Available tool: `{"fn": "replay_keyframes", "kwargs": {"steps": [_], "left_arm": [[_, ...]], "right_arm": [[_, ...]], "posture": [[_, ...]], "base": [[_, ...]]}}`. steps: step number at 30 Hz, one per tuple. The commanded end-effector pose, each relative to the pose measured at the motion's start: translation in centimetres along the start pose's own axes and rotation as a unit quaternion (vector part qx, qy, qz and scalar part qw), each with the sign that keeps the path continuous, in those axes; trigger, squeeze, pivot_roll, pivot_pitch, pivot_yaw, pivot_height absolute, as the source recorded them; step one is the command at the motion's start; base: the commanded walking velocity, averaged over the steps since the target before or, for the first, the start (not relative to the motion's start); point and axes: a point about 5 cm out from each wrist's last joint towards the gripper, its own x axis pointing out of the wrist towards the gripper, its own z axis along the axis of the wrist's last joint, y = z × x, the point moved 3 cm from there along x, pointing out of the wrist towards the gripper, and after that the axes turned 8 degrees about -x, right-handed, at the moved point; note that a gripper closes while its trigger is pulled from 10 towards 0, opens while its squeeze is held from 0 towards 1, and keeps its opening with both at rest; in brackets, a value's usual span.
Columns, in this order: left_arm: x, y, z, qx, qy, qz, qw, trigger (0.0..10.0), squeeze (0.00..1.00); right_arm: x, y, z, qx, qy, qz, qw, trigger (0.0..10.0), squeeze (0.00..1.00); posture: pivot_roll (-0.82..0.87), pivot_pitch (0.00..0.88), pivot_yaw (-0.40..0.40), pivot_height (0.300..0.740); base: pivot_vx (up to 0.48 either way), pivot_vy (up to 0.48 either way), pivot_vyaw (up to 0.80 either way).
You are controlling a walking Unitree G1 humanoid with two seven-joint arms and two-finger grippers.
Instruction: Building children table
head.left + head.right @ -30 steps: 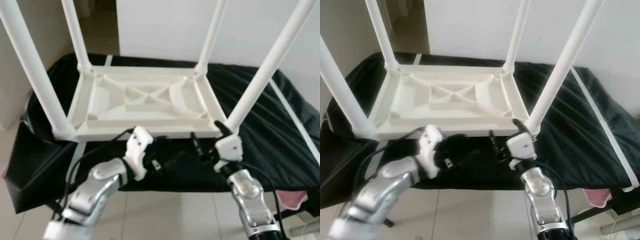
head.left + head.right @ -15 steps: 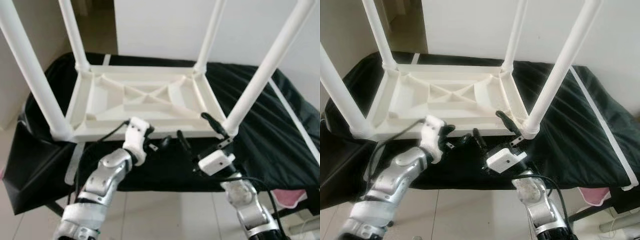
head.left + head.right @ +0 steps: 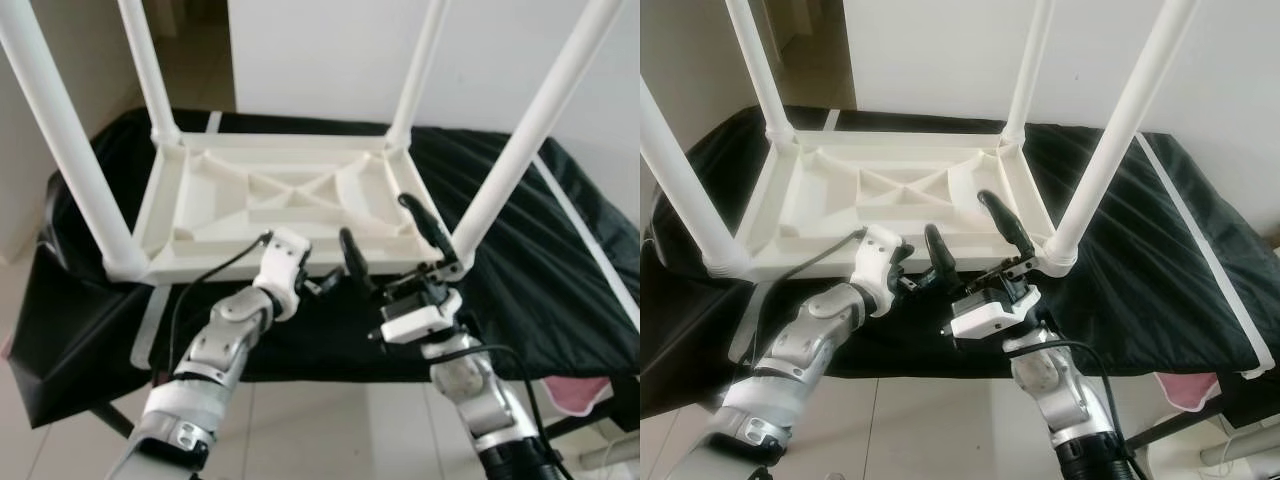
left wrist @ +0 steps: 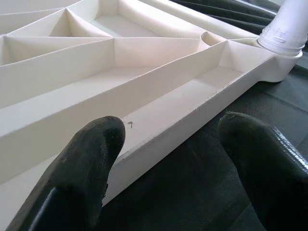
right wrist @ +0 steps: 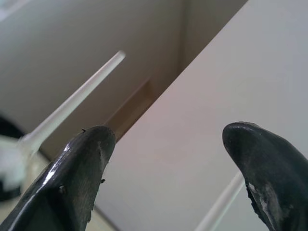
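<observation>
Swinging up off the near edge, your right gripper (image 3: 385,232) is now pointing skyward, fingers spread and empty. Your left gripper (image 4: 168,159), also spread, is hovering at the upturned white table (image 3: 240,215) resting on the black cloth (image 3: 560,270); all four legs are seated.

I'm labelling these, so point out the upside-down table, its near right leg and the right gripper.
upside-down table (image 3: 280,190), left eye view, ribbed underside.
near right leg (image 3: 520,160), left eye view, mid shaft.
right gripper (image 3: 385,238), left eye view, between fingers.
</observation>
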Motion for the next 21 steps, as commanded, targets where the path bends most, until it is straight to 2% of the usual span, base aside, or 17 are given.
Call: {"fn": "replay_keyframes", "kwargs": {"steps": [1,12,21], "left_arm": [[0.0,1.2,-0.7,-0.008,0.009,0.063,0.998,10.0,0.00],[0.8,0.4,-1.0,-0.020,0.008,0.048,0.999,10.0,0.00],[1.2,0.3,-0.6,-0.024,0.002,0.045,0.999,10.0,0.00]], "right_arm": [[0.3,-0.1,0.2,0.002,-0.006,-0.016,1.000,10.0,0.00],[2.3,0.5,1.3,0.013,-0.021,-0.077,0.997,10.0,0.00],[2.3,0.6,1.2,0.010,-0.022,-0.080,0.997,10.0,0.00]], "posture": [[0.06,0.039,-0.034,0.740],[0.06,0.038,-0.022,0.740],[0.06,0.035,-0.027,0.740]], "base": [[0.000,0.000,0.00],[0.000,0.000,0.00],[0.000,0.000,0.00]]}}
